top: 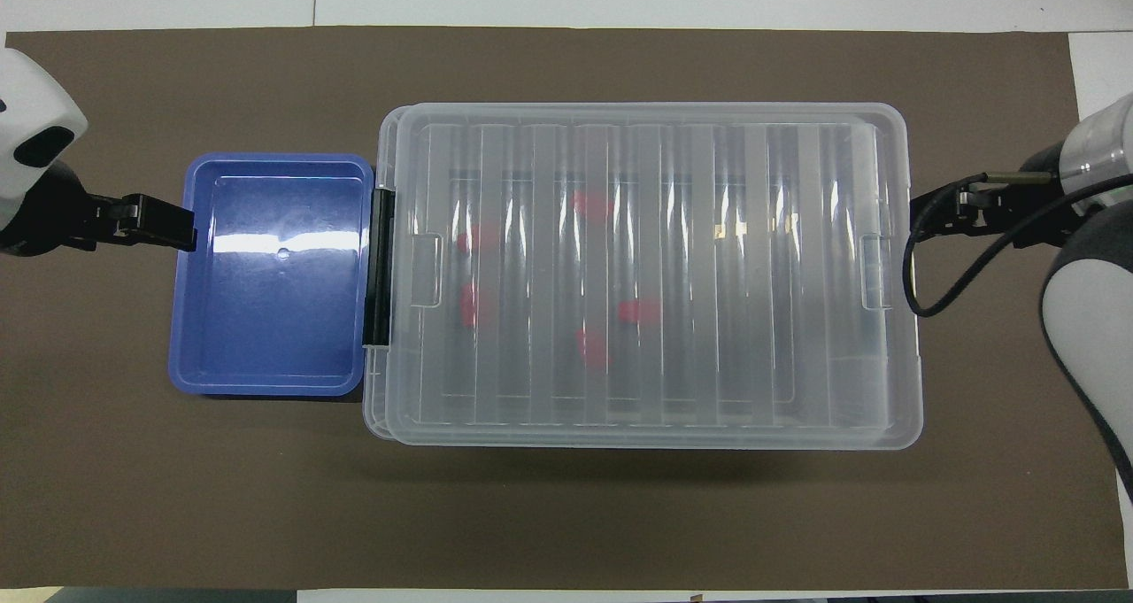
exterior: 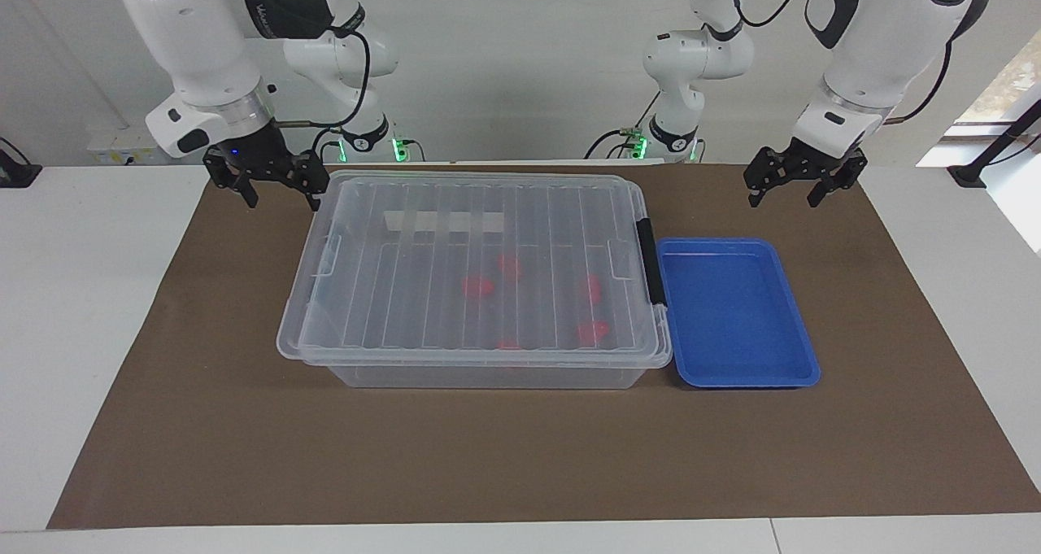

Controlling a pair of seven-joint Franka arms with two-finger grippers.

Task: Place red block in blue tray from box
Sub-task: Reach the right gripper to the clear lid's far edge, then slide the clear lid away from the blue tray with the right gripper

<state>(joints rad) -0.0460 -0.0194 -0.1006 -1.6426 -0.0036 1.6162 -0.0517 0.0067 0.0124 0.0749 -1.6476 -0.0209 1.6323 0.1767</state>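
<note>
Lidded box (exterior: pixel 480 273) with red blocks (exterior: pixel 478 286) beside blue tray (exterior: pixel 793 314), left tool (exterior: pixel 795 188) and right tool (exterior: pixel 272 189) released, raised.

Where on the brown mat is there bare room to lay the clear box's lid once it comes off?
The widest bare stretch of brown mat runs along the table edge nearest the robots, bordered by the lidded clear plastic box and shallow blue plastic tray. Narrower bare mat lies between the box and the mat's edge at the right arm's end. Box and tray sit tight together, without a gap.
</note>
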